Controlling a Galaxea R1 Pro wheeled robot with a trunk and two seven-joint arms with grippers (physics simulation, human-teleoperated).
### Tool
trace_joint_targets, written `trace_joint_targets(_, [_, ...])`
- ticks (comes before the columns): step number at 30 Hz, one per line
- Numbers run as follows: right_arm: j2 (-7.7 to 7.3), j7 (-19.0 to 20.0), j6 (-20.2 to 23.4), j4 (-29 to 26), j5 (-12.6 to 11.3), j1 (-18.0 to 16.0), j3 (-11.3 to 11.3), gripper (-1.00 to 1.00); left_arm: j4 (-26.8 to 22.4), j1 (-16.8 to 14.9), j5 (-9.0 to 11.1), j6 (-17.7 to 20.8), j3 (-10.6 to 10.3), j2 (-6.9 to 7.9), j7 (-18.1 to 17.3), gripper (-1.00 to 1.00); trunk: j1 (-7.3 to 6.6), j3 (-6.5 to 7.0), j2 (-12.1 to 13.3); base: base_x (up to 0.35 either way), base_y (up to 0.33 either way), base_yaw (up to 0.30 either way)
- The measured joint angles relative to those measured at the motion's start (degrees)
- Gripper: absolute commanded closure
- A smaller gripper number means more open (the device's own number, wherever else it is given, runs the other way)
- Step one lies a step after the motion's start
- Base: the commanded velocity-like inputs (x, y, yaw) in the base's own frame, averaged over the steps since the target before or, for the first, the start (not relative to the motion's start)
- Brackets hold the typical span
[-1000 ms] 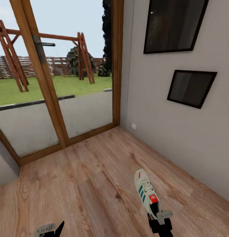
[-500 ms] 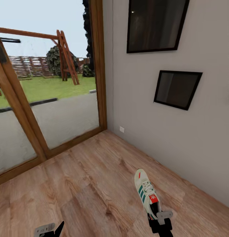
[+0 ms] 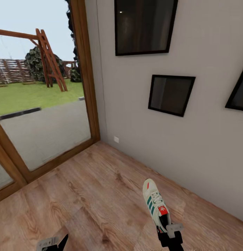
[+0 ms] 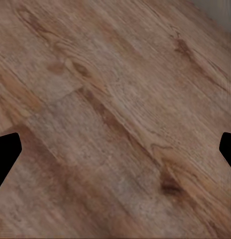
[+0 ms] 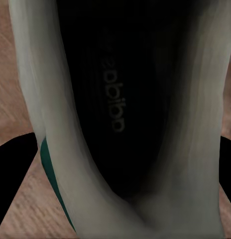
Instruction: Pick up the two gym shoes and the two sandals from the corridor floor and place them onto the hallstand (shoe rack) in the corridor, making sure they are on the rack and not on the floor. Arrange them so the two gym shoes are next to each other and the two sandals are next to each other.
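A gym shoe sits at the lower right of the head view, toe pointing up the frame and heel toward the bottom edge. It is cream-white with green side stripes and a red-orange tongue tab. The right pincer is clenched on its heel end, a grey finger plate beside the collar. In the right wrist view the shoe is seen from above its opening: dark insole with faint lettering, pale walls on both sides, a green strip at one edge, and dark fingers flanking it at both frame edges.

Under the shoe is the wood-grain floor; whether the sole touches it cannot be told.

The left pincer shows at the bottom left of the head view, empty. In the left wrist view its black fingertips stand wide apart at the two side edges, released, with bare planks between them.

A grey wall runs along the right, carrying dark framed pictures. At the left, a wood-framed glass door looks onto a lawn.
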Motion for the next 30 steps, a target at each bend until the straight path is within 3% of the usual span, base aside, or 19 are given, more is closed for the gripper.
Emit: trace_joint_targets(30, [0.0, 0.0, 0.0, 0.0, -0.01, 0.0, -0.04, 1.0, 0.04, 0.0, -0.01, 0.0, 0.17, 0.0, 0.0, -1.0, 0.0, 0.0, 0.0, 0.001, 0.0, -0.263])
